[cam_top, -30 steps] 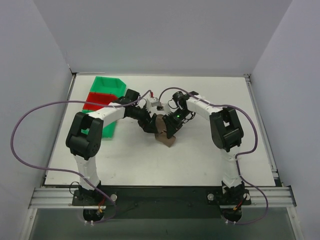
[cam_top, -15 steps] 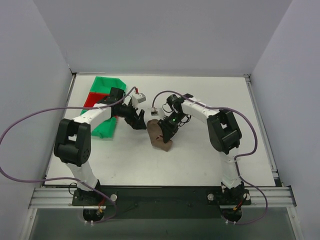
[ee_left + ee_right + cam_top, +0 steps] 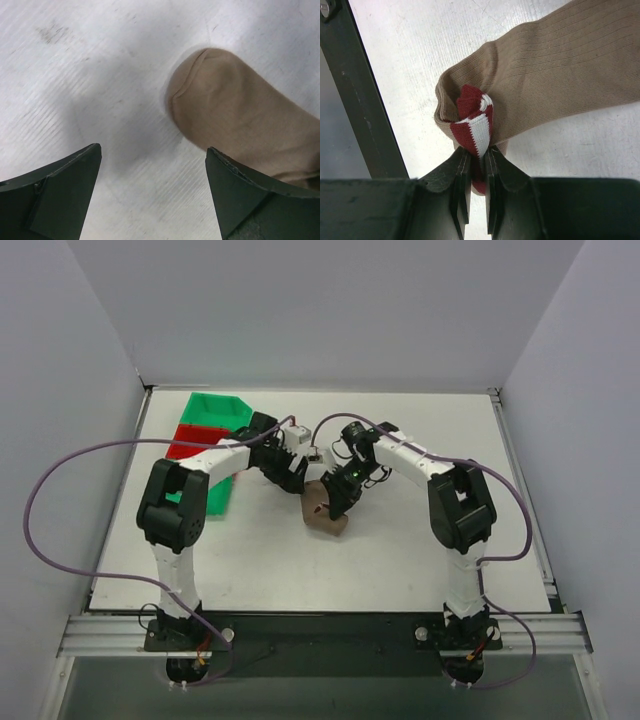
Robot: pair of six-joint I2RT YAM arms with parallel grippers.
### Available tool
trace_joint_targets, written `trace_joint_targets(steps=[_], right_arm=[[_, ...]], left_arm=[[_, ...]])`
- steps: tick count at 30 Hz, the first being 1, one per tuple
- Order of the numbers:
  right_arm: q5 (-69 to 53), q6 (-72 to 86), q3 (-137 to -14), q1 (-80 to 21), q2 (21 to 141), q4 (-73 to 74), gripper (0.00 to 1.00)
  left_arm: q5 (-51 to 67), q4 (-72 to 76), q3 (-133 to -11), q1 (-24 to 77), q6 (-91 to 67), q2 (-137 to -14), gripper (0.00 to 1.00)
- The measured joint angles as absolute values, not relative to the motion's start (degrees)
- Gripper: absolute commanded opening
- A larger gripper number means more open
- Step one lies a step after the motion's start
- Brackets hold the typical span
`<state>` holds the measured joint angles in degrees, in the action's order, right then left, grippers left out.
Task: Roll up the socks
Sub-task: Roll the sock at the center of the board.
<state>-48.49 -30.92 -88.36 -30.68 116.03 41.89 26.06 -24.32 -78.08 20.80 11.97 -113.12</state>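
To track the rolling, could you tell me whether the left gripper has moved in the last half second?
Yes. The left gripper has swung right, away from the green bin and toward the sock.

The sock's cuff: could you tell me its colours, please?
The cuff is red and white, clearest in the right wrist view.

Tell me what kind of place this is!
Probably a robot lab bench: a left arm and right arm bolted at a white table's edge, plain walls boxing it in, a green bin and red bin.
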Motion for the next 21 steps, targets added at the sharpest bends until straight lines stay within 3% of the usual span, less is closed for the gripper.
trace_joint_targets(steps=[15, 19, 21], right_arm=[[-48.23, -31.79, -86.46, -30.63, 116.03, 41.58, 0.0], [-47.86, -31.94, -86.26, -30.7, 116.03, 41.32, 0.0], [-47.59, -32.1, -86.13, -30.81, 116.03, 41.01, 0.0]], left_arm=[[14.02, -27.29, -90.67, 29.95, 12.67, -122.56, 0.91], [10.11, -27.59, -91.85, 30.72, 12.86, -123.42, 0.83], [8.43, -27.64, -92.07, 31.16, 12.95, -123.63, 0.74]])
